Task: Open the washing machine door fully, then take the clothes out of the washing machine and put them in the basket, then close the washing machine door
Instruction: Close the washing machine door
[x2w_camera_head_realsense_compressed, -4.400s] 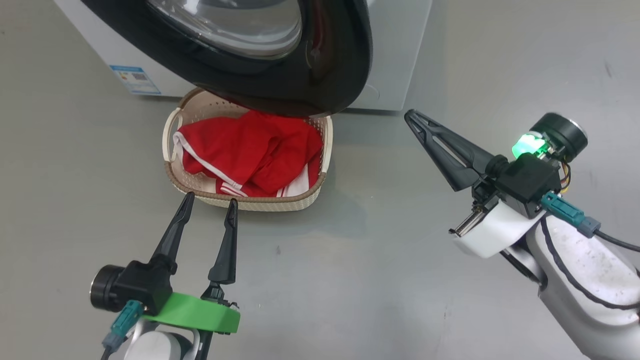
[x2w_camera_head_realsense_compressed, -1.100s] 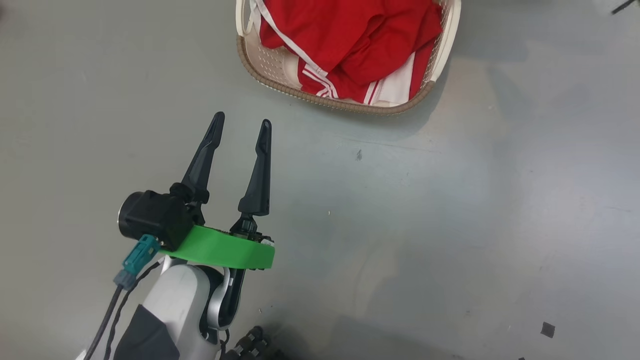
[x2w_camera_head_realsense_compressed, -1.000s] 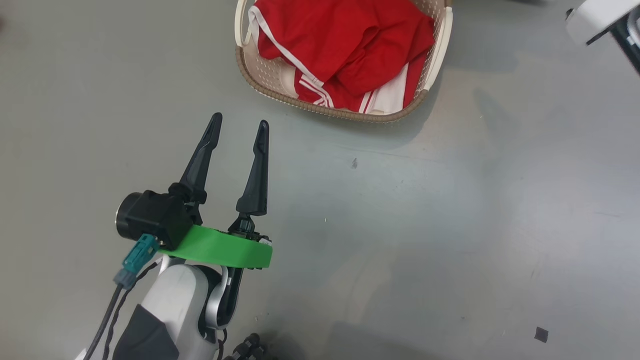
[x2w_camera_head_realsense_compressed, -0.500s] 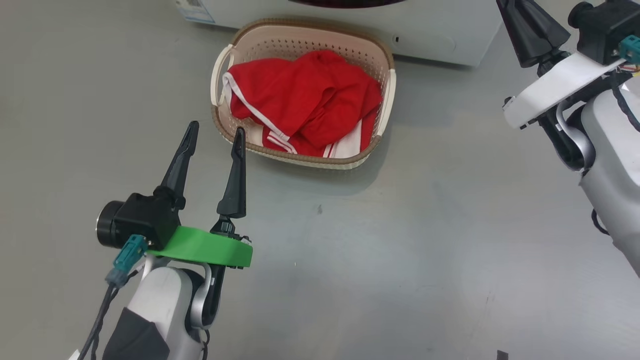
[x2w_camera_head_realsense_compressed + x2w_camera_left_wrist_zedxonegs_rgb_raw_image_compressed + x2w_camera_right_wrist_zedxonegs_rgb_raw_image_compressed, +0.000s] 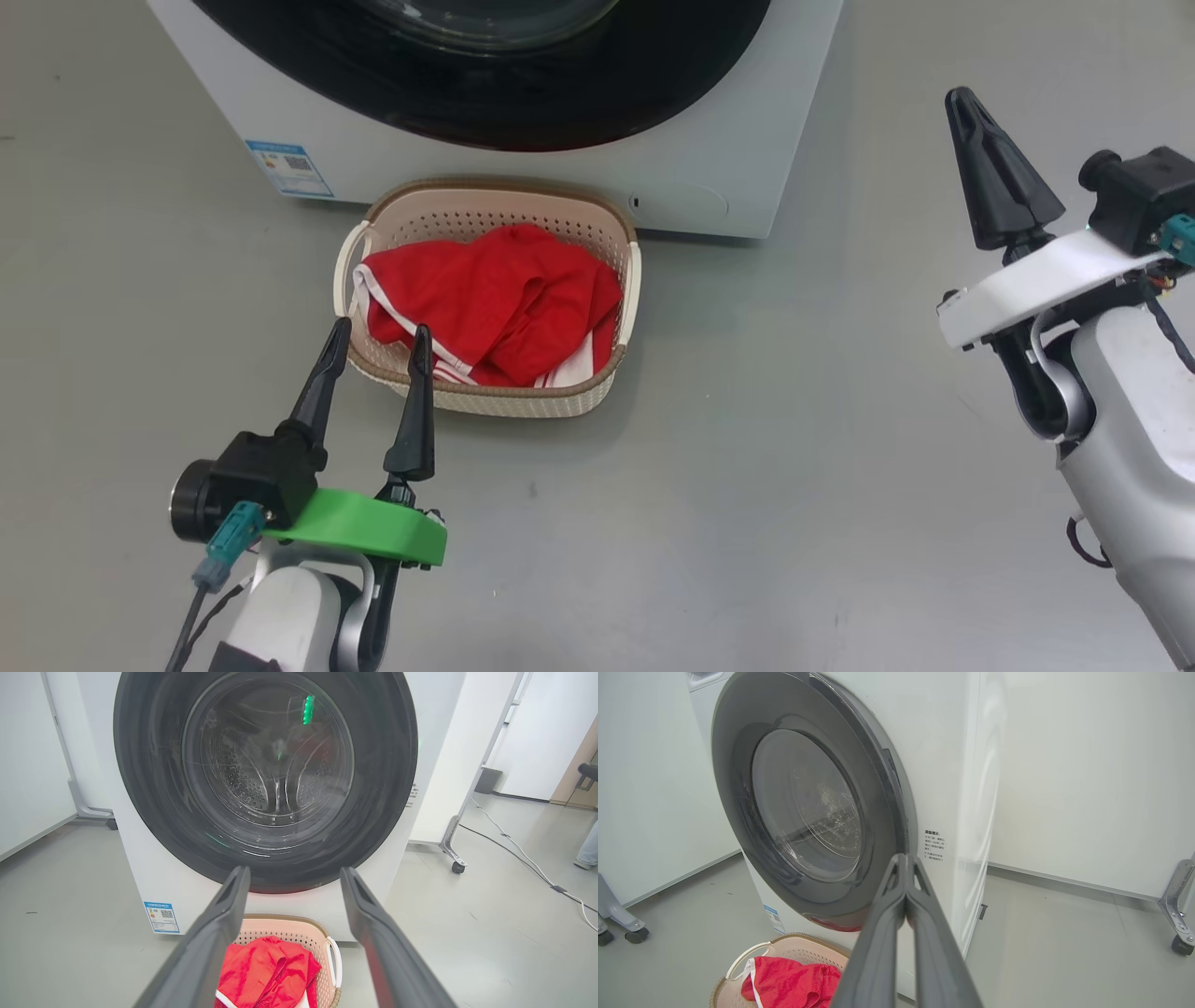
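Note:
The washing machine [image 5: 738, 140] stands at the top of the head view, and its black-rimmed door [image 5: 485, 103] lies flat against the white front. Seen face-on from the left wrist, the door [image 5: 140, 788] shows the steel drum through its glass. On the floor just before the machine sits the cream basket [image 5: 495, 401] with the red, white-trimmed clothes [image 5: 495, 299] heaped in it. My left gripper [image 5: 380, 327] is open and empty, its tips at the basket's near left rim. My right gripper [image 5: 960, 98] is shut on nothing, out to the machine's right, pointing at the door's edge [image 5: 896, 793].
A blue label [image 5: 289, 168] marks the machine's lower left corner. White partitions on wheeled frames [image 5: 455, 858] flank the machine, and a cable [image 5: 523, 858] runs across the floor to the right. A person's leg [image 5: 588, 849] stands at the far right. Grey floor surrounds the basket.
The head camera has swung up, bringing more of the machine and my right arm into the picture. The door, open over the basket some seconds ago, now lies against the machine. Both grippers kept their states.

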Motion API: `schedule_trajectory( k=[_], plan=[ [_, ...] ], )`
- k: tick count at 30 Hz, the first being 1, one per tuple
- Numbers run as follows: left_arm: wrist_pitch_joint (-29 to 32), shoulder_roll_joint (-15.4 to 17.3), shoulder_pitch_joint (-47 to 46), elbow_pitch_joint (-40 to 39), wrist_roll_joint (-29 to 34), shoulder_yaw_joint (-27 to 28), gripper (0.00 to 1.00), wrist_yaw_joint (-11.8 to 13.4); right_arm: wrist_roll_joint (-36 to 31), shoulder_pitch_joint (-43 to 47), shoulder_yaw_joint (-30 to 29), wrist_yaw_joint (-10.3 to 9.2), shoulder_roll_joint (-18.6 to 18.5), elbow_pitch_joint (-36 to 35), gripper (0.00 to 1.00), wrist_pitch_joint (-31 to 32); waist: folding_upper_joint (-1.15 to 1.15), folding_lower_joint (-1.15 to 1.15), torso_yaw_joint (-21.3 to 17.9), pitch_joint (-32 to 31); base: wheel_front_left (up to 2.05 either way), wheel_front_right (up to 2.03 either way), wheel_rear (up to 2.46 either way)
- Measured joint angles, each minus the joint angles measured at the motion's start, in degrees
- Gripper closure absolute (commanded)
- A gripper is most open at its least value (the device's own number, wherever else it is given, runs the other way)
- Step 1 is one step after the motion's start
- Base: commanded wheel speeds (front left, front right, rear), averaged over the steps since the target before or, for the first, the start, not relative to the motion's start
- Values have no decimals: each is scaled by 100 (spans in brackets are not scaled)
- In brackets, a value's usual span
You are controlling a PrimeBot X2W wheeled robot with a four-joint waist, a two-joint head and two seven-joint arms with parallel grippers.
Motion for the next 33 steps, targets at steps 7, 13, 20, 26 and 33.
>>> schedule_trajectory(
  k=[7,13,20,26,33],
  plan=[
    [0,29,251,60,45,103,0,-81,-38,730,-370,-151,14,-235,100,0,0,0,-296,-447,0,0,0],
    [0,48,468,121,125,185,0,-125,-59,1362,-656,-299,118,-449,100,0,0,0,-482,-761,0,0,0],
    [0,56,717,238,124,328,0,-125,-348,2028,-762,-446,164,-621,100,0,0,0,-622,-1050,0,0,0],
    [0,57,868,308,120,366,0,-125,-400,2452,-1011,-516,334,-899,54,0,0,0,-674,-1237,0,0,0],
    [0,57,961,312,121,444,0,-125,-595,2933,-1160,-557,486,-1181,0,0,0,0,-691,-1328,0,0,0]
  ],
)
